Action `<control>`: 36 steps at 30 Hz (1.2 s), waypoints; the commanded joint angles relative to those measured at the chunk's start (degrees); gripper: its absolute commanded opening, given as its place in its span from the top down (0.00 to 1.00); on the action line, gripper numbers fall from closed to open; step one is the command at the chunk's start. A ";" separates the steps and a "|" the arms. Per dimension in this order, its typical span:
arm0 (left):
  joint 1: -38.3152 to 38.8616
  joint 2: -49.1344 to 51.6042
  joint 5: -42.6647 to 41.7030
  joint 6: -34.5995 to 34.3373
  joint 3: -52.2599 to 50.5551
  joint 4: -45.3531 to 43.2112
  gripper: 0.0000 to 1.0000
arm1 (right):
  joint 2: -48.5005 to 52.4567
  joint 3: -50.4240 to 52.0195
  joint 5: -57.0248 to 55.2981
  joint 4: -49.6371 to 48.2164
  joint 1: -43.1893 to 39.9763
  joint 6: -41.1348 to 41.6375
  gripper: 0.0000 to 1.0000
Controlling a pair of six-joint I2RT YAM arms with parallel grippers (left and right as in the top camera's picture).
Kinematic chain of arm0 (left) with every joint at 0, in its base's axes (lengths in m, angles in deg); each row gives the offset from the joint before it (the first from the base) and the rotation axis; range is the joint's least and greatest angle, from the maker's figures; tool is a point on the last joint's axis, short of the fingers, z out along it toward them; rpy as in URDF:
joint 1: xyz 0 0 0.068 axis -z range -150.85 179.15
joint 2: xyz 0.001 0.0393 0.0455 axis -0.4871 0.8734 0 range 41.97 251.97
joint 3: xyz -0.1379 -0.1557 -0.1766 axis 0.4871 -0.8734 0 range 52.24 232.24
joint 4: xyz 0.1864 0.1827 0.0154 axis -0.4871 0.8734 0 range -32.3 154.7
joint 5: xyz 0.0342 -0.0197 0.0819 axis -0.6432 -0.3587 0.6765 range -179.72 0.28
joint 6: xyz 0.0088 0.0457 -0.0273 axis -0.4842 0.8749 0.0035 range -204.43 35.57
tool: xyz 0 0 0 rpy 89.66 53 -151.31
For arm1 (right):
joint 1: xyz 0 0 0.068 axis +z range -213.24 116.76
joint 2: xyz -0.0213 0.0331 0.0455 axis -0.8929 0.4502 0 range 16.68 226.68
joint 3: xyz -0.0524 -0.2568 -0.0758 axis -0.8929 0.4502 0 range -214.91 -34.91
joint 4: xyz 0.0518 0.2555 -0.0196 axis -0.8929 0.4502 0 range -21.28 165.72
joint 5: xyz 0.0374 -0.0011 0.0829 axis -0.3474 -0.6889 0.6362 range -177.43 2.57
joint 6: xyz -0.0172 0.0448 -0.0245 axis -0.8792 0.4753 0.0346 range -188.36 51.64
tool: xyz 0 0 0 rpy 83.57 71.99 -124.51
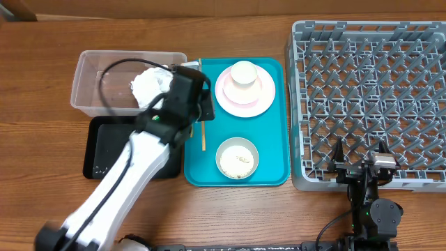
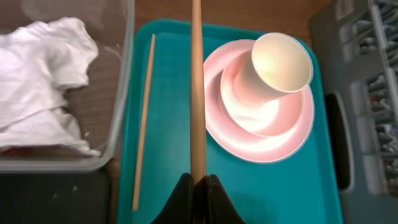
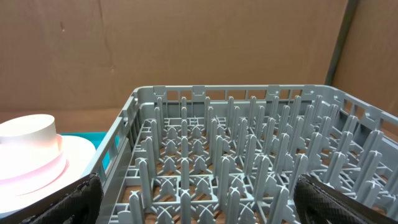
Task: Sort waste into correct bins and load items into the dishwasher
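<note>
Currently, the left fingers (image 2: 185,198) are pinched tight on one wooden chopstick (image 2: 197,87), which runs straight out from between their tips and over the teal tray (image 2: 168,124) toward its far edge. The second chopstick (image 2: 143,118) lies flat on the tray just beside the held one, clear of the fingers and next to the clear tub (image 2: 124,74) containing the crumpled tissue (image 2: 43,74). The white cup (image 2: 277,65) stands on the pink plate (image 2: 280,137). The right fingers (image 3: 81,199) are spread wide, holding nothing, at the near edge of the grey dish rack (image 3: 249,162).
</note>
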 commanded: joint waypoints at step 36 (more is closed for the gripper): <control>-17.33 -6.38 25.70 -60.98 -18.01 18.16 0.96 | -0.39 0.59 -0.37 -0.17 -0.13 -0.37 0.00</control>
